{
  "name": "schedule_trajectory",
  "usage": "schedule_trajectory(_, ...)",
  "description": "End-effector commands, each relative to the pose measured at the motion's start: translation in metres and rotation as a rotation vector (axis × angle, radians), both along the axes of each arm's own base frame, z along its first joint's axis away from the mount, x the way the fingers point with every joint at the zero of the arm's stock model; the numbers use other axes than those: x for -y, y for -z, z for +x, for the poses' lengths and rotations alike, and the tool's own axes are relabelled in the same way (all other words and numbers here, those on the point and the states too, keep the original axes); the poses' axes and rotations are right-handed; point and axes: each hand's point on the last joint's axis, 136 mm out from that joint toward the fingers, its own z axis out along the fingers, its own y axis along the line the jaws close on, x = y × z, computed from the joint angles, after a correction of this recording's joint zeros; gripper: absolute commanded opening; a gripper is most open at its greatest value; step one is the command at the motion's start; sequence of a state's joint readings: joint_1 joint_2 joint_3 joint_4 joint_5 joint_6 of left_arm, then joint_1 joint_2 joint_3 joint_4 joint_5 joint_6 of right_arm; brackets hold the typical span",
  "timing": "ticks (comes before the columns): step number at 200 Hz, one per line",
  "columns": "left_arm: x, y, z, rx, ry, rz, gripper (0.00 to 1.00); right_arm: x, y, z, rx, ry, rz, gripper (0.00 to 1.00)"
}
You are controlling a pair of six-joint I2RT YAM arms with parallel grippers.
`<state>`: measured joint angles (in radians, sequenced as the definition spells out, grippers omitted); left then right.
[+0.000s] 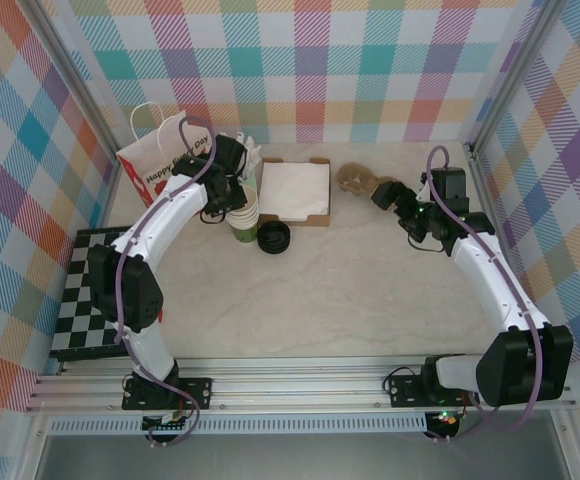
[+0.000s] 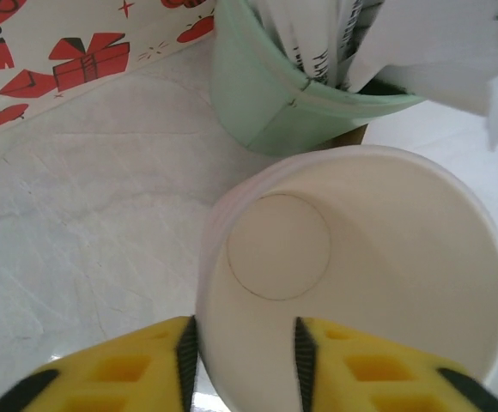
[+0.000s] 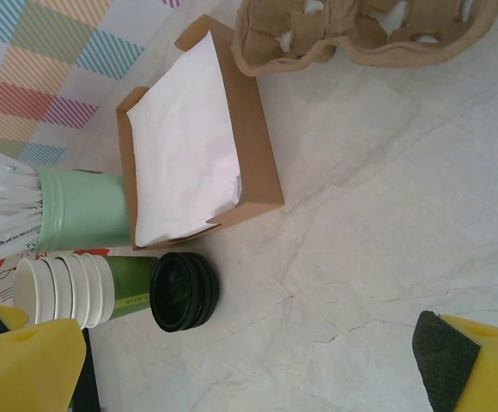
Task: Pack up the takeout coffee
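A stack of green paper cups (image 3: pixel 103 287) is being kept just beside a stack of black lids (image 3: pixel 185 292), left of a cardboard box (image 3: pixel 262 146) in which white paper (image 3: pixel 185 146) is being held. Paper packets (image 2: pixel 318 34) are being held in a mint tumbler (image 2: pixel 266 94). The empty top cup (image 2: pixel 378 283) is being straddled at its wall by the left gripper (image 2: pixel 243 330), one finger inside and one outside; whether it is being pinched cannot be told. The right gripper (image 3: pixel 249 365) is being held spread wide, near a cardboard cup carrier (image 1: pixel 355 180).
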<state>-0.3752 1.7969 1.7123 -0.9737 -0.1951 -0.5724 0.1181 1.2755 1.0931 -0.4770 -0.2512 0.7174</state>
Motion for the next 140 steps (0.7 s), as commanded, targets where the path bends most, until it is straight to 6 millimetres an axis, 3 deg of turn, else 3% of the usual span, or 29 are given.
schedule_trajectory(1,-0.003,-0.01,0.001,0.006,0.01,0.009,0.26,0.0,-0.01,-0.004,0.017,-0.018,-0.018,1.0)
schedule_trajectory(53,-0.003,-0.005,-0.002,-0.025,0.025,0.018,0.03,0.002,-0.009,-0.007,0.018,-0.012,-0.03,1.0)
schedule_trajectory(85,-0.004,-0.009,-0.001,-0.011,0.027,0.019,0.0,0.003,-0.01,-0.008,0.023,-0.015,-0.041,1.0)
schedule_trajectory(140,0.002,-0.042,0.011,0.096,0.038,-0.071,0.0,-0.001,-0.013,-0.007,0.039,-0.042,-0.041,1.0)
